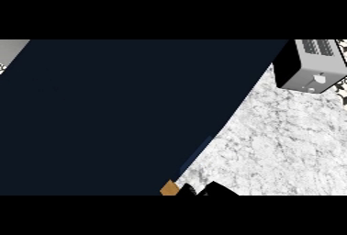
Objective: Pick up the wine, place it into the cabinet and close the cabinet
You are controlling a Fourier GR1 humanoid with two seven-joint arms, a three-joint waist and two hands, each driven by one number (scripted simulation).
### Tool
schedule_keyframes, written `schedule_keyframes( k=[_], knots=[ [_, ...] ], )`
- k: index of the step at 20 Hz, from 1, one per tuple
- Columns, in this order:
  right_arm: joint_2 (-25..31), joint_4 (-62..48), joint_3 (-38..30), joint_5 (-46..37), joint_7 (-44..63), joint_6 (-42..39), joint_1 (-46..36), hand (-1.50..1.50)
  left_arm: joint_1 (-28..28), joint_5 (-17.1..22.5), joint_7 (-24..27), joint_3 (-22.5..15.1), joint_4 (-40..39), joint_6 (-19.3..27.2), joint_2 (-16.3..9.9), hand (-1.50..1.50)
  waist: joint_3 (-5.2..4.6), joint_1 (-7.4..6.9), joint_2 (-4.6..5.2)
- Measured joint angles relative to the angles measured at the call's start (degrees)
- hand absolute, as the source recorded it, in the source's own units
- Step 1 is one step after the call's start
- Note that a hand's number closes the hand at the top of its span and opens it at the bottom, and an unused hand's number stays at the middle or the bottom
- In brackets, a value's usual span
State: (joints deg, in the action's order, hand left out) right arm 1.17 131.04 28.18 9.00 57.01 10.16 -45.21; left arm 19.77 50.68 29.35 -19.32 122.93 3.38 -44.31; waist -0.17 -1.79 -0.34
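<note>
A broad dark navy panel [122, 114], which looks like the cabinet's door seen from close up, covers most of the head view from the left edge to a slanted edge at the right. No wine bottle shows. At the bottom edge, just right of the panel's lower corner, a small black part of my right hand [215, 189] pokes into view. A small orange-brown piece [168, 188] sits beside it at the panel's corner; I cannot tell what it is. My left hand is hidden.
White marble counter [284, 147] fills the right side. A grey toaster-like appliance [313, 64] stands at the back right corner. A grey patch [12, 49] shows at the top left.
</note>
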Motion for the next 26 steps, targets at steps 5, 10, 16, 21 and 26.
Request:
schedule_keyframes(
  k=[5,10,16,21,26],
  knots=[
    [-0.8,-10.8,4.9,-2.7,-3.9,6.1,-8.8,1.50,2.4,6.3,0.2,8.4,-3.2,-9.1,-4.2,1.50,-0.04,-0.49,0.04],
    [-1.0,-24.8,5.8,-4.1,-10.5,11.8,-16.7,1.50,4.7,10.2,-0.7,13.3,-4.7,-15.6,-6.7,1.50,0.00,-1.05,0.23],
    [-1.1,-42.6,3.5,-1.0,-18.9,16.1,-25.1,1.50,6.7,13.0,-1.4,17.6,-6.1,-21.0,-7.8,1.50,0.02,-1.96,0.58],
    [-1.2,-56.5,-0.7,2.3,-27.3,14.0,-27.8,1.50,7.7,15.5,-2.6,21.7,-7.3,-24.0,-9.0,1.50,0.05,-1.85,0.81],
    [-1.2,-66.8,-3.0,4.2,-34.0,11.8,-30.5,1.50,7.0,16.6,-4.1,23.7,-7.9,-24.5,-9.4,1.50,0.04,-1.72,0.01]
  ],
)
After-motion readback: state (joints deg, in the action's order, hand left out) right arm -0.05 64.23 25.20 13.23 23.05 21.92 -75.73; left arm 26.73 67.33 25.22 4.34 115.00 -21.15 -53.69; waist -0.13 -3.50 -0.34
